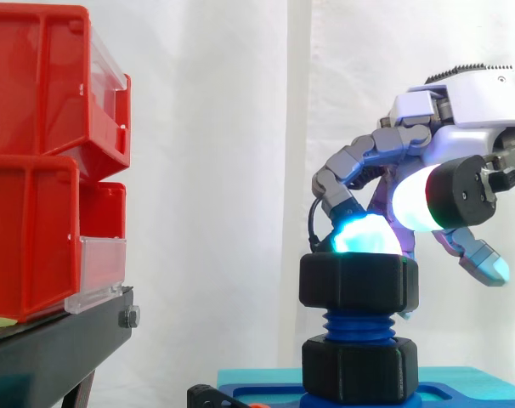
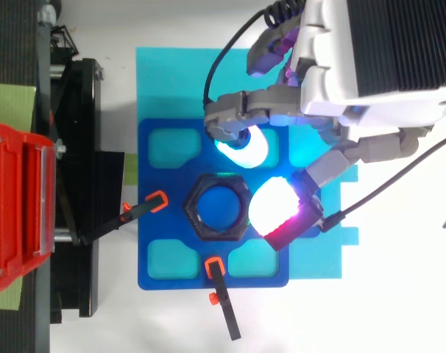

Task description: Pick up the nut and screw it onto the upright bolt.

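Robot hand, white and grey, comes in from 3 o'clock in the side view. It arches down behind the nut. From above it lies at 1 to 3 o'clock of the nut. It does not grip the nut.

Left to right:
- **Upper red bin and lower red bin:** glossy moulded plastic, stacked, each with a clear front panel. Their contents cannot be seen.
- **Black stand:** carries the bins, with a green sheet lying beneath them.
- **Two clamps:** black bars with orange tips. They meet the blue base plate at 9 and 6 o'clock of the nut.
- **Base plate:** flat, with rounded-square pockets that show cyan. It lies on a cyan mat.
- **Nut:** black, matte, hexagonal. It sits on the top of the upright bolt, a blue shaft with coarse rounded threads.
- **Second black hexagonal nut:** sits at the bolt's foot, with bare thread between the two nuts.
- **White curtain:** hangs in soft folds behind.
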You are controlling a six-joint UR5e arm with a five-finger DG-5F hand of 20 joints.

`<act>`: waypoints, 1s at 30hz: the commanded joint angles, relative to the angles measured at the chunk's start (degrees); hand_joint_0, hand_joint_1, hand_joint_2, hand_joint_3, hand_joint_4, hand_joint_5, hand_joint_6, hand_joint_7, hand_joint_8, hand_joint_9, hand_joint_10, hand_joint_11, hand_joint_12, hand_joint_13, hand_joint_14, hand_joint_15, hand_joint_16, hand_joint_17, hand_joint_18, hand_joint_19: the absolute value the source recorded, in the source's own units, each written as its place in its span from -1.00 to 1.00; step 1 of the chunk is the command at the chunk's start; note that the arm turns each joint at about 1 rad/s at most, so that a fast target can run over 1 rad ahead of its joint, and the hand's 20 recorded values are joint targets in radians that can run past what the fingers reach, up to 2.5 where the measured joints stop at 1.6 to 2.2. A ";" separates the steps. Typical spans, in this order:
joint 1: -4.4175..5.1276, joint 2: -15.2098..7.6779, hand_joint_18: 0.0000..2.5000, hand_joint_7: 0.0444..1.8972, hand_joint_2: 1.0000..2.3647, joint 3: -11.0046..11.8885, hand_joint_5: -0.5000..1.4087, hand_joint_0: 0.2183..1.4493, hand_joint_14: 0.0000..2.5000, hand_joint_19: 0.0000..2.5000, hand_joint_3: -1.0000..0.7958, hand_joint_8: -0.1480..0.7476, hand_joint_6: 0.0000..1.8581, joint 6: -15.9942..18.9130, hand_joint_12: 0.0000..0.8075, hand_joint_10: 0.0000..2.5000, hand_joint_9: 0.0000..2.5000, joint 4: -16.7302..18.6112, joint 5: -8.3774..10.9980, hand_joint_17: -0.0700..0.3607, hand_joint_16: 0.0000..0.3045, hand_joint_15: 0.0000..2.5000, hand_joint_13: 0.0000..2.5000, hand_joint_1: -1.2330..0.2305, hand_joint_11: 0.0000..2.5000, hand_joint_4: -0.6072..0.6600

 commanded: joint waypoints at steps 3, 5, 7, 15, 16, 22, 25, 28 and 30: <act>0.02 0.01 -0.37 0.22 -1.00 0.58 -0.44 -0.46 -1.00 -0.98 -0.44 -0.04 -0.46 0.00 -0.46 -0.99 0.41 0.06 -0.17 -0.56 -0.93 -0.95 -0.03 0.07 -0.77 0.22; -0.06 0.01 -0.38 0.18 -1.00 1.37 -0.45 -0.47 -1.00 -0.99 -0.44 -0.04 -0.46 0.00 -0.47 -0.99 0.37 -0.03 -0.53 -0.56 -0.93 -0.95 -0.05 0.07 -0.79 0.27; -0.06 0.01 -0.43 0.05 -1.00 2.25 -0.48 -0.47 -1.00 -1.00 -0.44 -0.04 -0.46 0.00 -0.45 -0.99 0.33 -0.12 -0.79 -0.55 -0.92 -0.98 -0.10 0.07 -0.81 0.32; 0.38 -0.08 -0.61 -0.19 -1.00 2.78 -0.55 -0.51 -1.00 -1.00 -0.44 -0.11 -0.46 0.09 -0.39 -1.00 0.07 0.76 -0.70 -0.45 -0.86 -1.00 -0.33 0.06 -0.95 0.35; 0.46 0.01 -0.65 -0.22 -1.00 2.78 -0.56 -0.51 -1.00 -1.00 -0.44 -0.13 -0.46 0.09 -0.39 -1.00 0.03 0.85 -0.70 -0.43 -0.85 -1.00 -0.38 0.06 -0.99 0.35; 1.08 -0.08 -1.00 -0.43 -1.00 2.69 -0.62 -0.56 -1.00 -1.00 -0.44 -0.27 -0.46 0.00 -0.35 -1.00 -0.44 2.08 -0.53 -0.37 -0.81 -1.00 -0.74 0.07 -1.00 0.25; 1.52 -0.60 -1.00 -0.49 -1.00 2.60 -0.66 -0.59 -1.00 -1.00 -0.44 -0.32 -0.46 0.09 -0.32 -1.00 -0.65 2.34 -0.53 -0.33 -0.79 -1.00 -0.88 0.09 -1.00 0.15; 1.69 -1.31 -1.00 -0.50 -1.00 2.69 -0.70 -0.61 -1.00 -1.00 -0.44 -0.36 -0.46 0.09 -0.30 -1.00 -0.81 2.61 -0.35 -0.30 -0.76 -1.00 -1.00 0.13 -1.00 0.08; 1.96 -1.57 -1.00 -0.50 -1.00 2.69 -0.71 -0.62 -1.00 -1.00 -0.44 -0.39 -0.46 0.44 -0.28 -1.00 -0.90 3.05 -0.35 -0.27 -0.75 -1.00 -1.00 0.14 -1.00 0.05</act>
